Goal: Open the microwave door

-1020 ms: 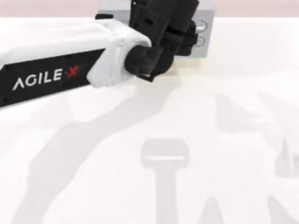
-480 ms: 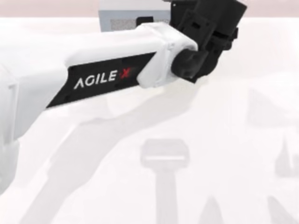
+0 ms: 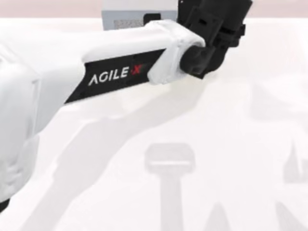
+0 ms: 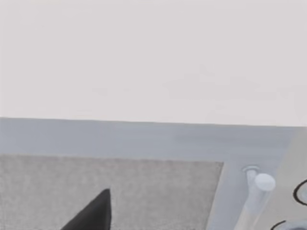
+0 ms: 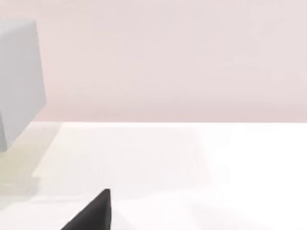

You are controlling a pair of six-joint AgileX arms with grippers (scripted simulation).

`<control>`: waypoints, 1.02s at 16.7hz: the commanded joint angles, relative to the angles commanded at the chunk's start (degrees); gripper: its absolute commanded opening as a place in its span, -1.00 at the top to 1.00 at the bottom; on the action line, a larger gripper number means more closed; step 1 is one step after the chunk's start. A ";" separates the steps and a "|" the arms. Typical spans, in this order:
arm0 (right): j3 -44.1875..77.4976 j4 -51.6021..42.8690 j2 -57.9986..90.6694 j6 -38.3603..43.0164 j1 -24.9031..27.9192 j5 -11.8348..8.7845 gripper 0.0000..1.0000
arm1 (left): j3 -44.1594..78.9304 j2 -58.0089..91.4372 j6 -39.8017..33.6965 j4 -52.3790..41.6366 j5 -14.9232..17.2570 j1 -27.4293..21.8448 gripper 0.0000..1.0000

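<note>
The light-grey microwave [image 3: 126, 9] stands at the table's far edge, and a strip of the door's mesh window [image 3: 126, 23] shows beside my left arm. My left gripper [image 3: 211, 33] hangs in front of the microwave's right part and hides the knobs from above. In the left wrist view the microwave door [image 4: 110, 187] is close, with its slim handle [image 4: 256, 191] at one edge and knob outlines [image 4: 300, 194] past it. One dark fingertip [image 4: 96, 215] lies over the mesh, apart from the handle, with nothing against it. The right wrist view shows one fingertip [image 5: 93, 215] over bare table.
My left arm's white forearm [image 3: 96, 67] crosses the table's far left half. The right wrist view shows the microwave's grey side [image 5: 19, 81] some way off and the pale table [image 5: 192, 158]. Arm shadows lie on the table [image 3: 168, 163].
My left arm has swung to the right along the microwave's front, from over the door to in front of the knob end, now hiding the knobs. In the last half second it shifted only slightly.
</note>
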 joint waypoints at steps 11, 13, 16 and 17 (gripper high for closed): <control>0.00 0.00 0.00 0.00 0.00 0.00 -1.00 | 8.63 9.01 2.97 2.20 3.62 4.16 -0.70; 0.00 0.00 0.00 0.00 0.00 0.00 -1.00 | 8.63 9.01 2.97 2.20 3.62 4.16 -0.40; 0.00 0.00 0.00 0.00 0.00 0.00 -1.00 | 8.63 9.01 2.97 2.20 3.62 4.16 0.06; 0.00 0.00 0.00 0.00 0.00 0.00 -1.00 | 8.63 9.01 2.97 2.20 3.62 4.16 0.21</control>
